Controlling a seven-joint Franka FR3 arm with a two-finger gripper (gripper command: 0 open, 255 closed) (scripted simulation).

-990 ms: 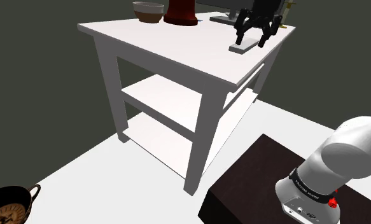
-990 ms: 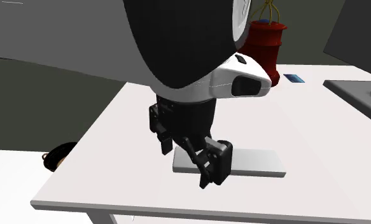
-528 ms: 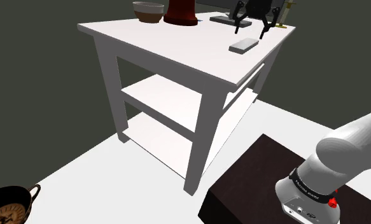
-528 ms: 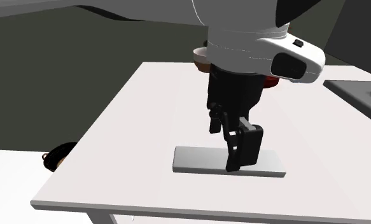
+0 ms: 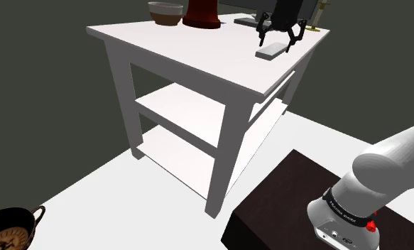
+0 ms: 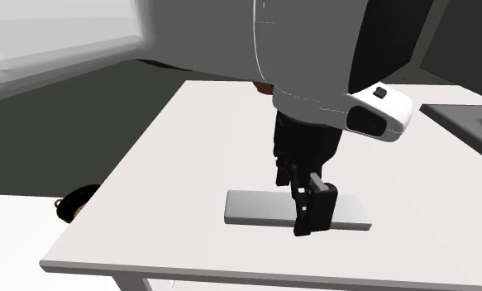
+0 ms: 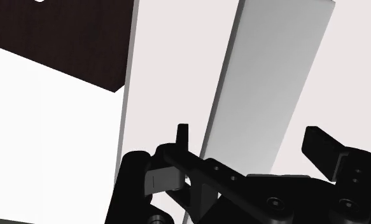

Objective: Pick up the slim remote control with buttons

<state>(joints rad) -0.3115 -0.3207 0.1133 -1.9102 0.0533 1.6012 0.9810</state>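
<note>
Remote (image 6: 251,207) lies flat on the white table (image 6: 148,215), right below the gripper (image 6: 301,192), whose fingers are spread wide on either side of it. Looks lined up to me, so the squeeze and the lift are what's left.

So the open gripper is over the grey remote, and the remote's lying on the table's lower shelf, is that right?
Not quite. The remote lies on the table top, near its edge, not on the lower shelf. The shoulder view shows this. The rest holds: the gripper is over the remote with its fingers open.
</note>
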